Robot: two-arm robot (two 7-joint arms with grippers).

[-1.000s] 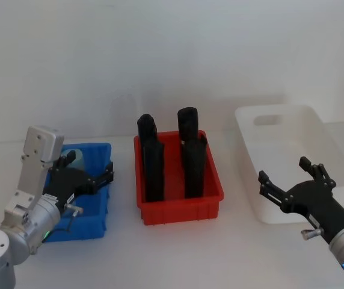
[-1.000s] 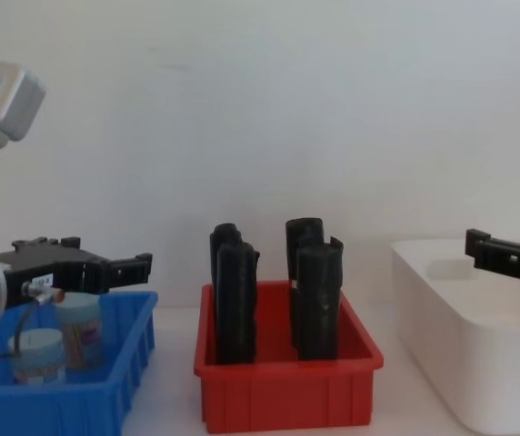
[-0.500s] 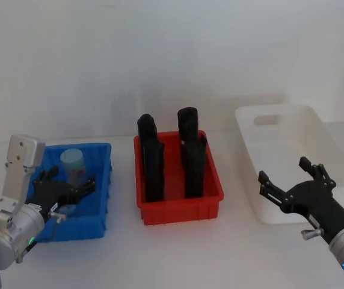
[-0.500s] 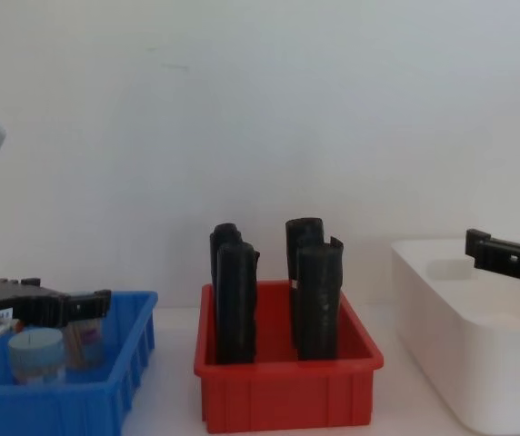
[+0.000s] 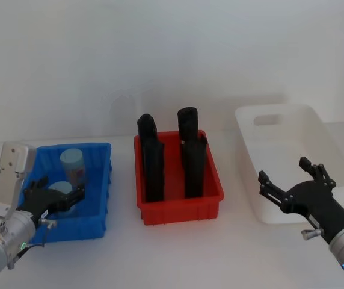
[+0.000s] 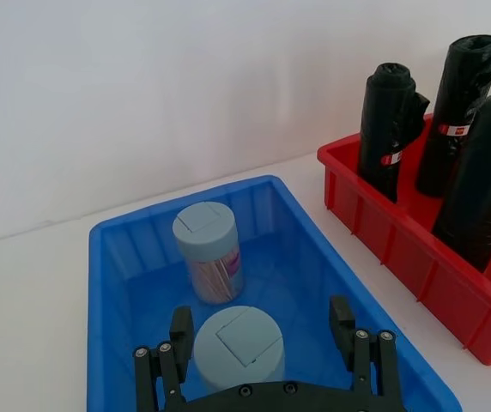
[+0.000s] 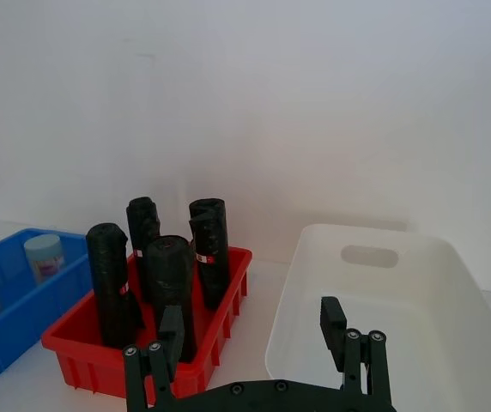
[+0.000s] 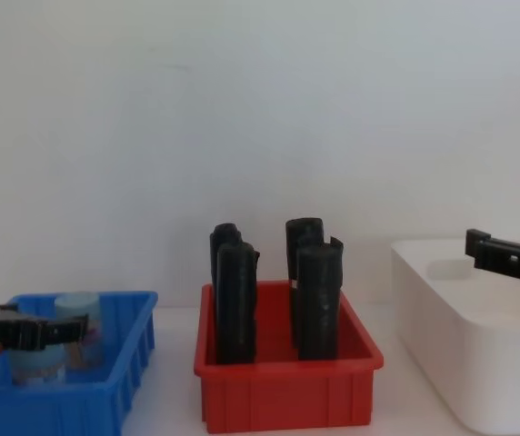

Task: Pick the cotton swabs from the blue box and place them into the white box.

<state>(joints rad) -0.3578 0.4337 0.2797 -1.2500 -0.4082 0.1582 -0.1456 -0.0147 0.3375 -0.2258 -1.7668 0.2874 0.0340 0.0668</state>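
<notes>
Left of the red bin [image 5: 181,211], the blue box [image 5: 76,230] sat on the white bench [image 5: 178,259] with two jars of cotton swabs standing upright inside. The left gripper [image 6: 261,322] hung low in the front half of that box, its jaws apart on either side of the front swab jar [image 6: 237,348] and not clamped on it. The left wrist view showed bare blue floor between the jar and the jaw nearer the red bin, with the other jaw just beside the jar. The rear swab jar [image 6: 207,257] stood apart behind it, tan sticks visible through its clear wall. The head view caught both jars from above but hid those gaps behind the gripper. The chest view, seen from the side, put the jaws about level with the blue box's rim and partly screened the jars.

The red bin itself held four upright black rolls [image 5: 154,159]. The left wrist view came close enough to pick out their small red-and-white labels [image 6: 454,130].

Right of the red bin stood the white box [image 5: 251,180]. The right gripper [image 5: 286,174] hovered at the box's front corner on the red bin's side, jaws spread wide. The chest view placed it about level with the white box's rim. The right wrist view looked along the box's interior to the handle slot [image 7: 370,256] in its far wall.
</notes>
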